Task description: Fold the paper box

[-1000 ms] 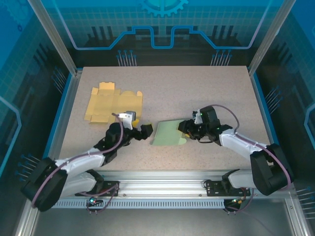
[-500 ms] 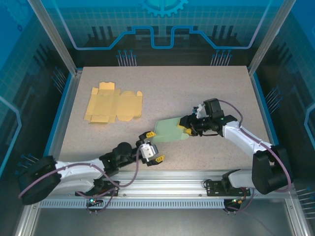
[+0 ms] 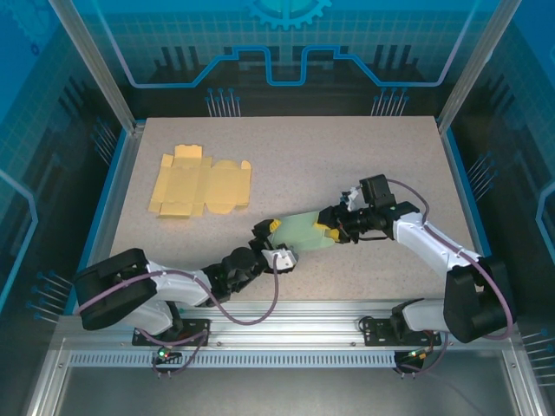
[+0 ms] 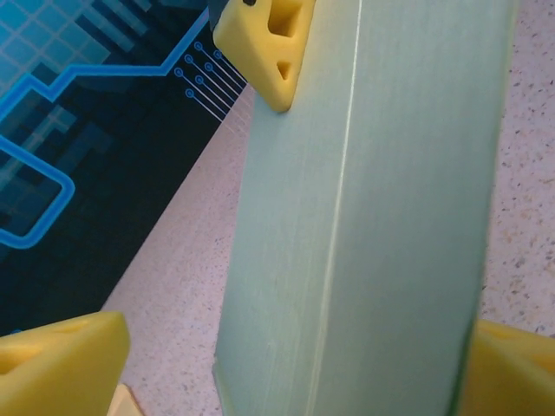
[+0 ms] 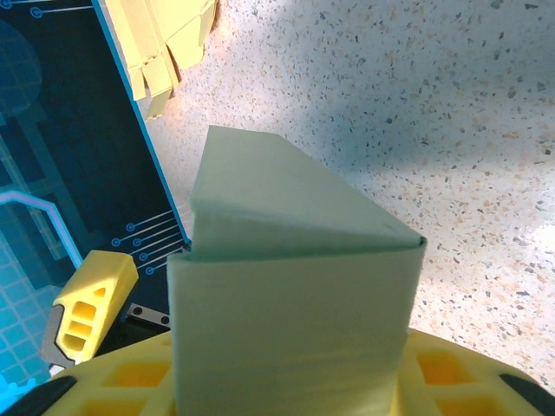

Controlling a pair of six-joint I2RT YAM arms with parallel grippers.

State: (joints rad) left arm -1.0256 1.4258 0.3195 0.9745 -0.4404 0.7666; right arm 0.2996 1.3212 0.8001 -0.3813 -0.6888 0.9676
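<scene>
- A pale green box (image 3: 302, 232), partly folded into a sleeve, is at the middle of the table (image 3: 364, 147), toward the near edge, stretched between both arms.
- Its long axis runs left to right, with the left end slightly nearer.
- The right gripper (image 3: 334, 227) is clamped on the box's right end. The right wrist view shows that end seated in its yellow jaws.
- The left gripper (image 3: 272, 243) meets the left end head-on, its jaws spread wide with the box between them. In its wrist view one jaw stands clear of the card, so nothing is pinched there.
- The coming move looks to be the left gripper's: closing across the box's width.
- A flat yellow sheet (image 3: 201, 182) lies well apart, at the far left.
- The box is held up clear of the table. Its underside and end flaps are hidden.
</scene>
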